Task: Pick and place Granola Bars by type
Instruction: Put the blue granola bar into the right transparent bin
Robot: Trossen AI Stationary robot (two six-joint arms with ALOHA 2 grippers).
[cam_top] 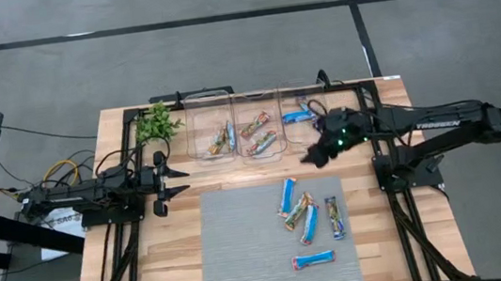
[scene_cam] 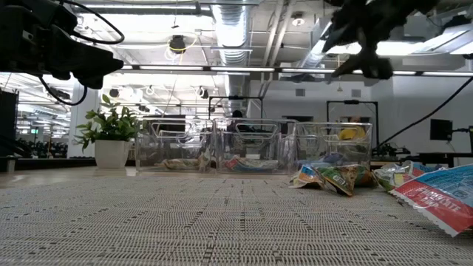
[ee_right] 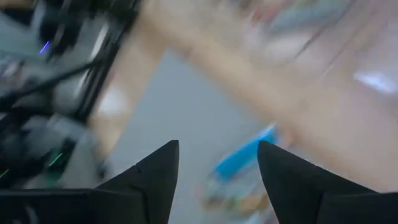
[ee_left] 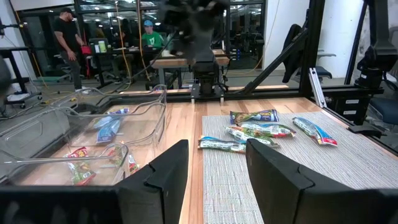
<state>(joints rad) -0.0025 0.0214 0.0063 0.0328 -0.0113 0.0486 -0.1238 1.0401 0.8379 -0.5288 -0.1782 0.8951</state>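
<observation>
From above, the right gripper (cam_top: 317, 156) is hanging between the three clear plastic bins (cam_top: 211, 140) and the grey woven mat (cam_top: 245, 255), where five slim foil-wrapped Granola Bars (cam_top: 309, 221) are lying in a loose overlapping cluster, so a descent there risks pinching two types at once. Its wrist view is showing the dark fingers (ee_right: 283, 177) spread apart and empty above a blue bar (ee_right: 244, 157). The left gripper (ee_left: 214, 174) is waiting parted at the table's left edge.

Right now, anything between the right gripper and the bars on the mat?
High view: only bare wood and mat between right gripper and the nearest blue bar. Nothing in the way.
</observation>
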